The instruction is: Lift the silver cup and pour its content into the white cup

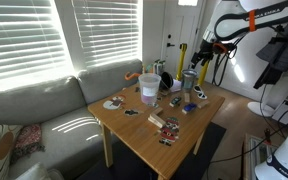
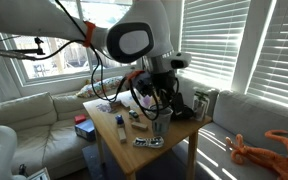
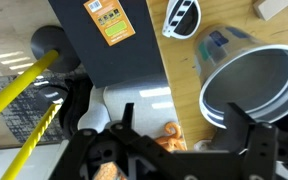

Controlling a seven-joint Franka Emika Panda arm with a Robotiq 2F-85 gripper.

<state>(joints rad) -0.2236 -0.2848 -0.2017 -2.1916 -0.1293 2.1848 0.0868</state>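
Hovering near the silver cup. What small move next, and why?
Probably shift the gripper sideways over the silver cup: in the wrist view it sits right of the open jaws, not between them, so descending now would likely miss it.

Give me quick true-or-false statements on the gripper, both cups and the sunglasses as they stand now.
1. The gripper is open and holds nothing. True.
2. The silver cup stands upright near an edge of the table. True.
3. The silver cup is lifted clear of the table. False: it rests on the tabletop, ungrasped.
4. The white cup stands upright on the table. True.
5. The white sunglasses lie on the couch. False: the sunglasses lie on the table, close to the silver cup.
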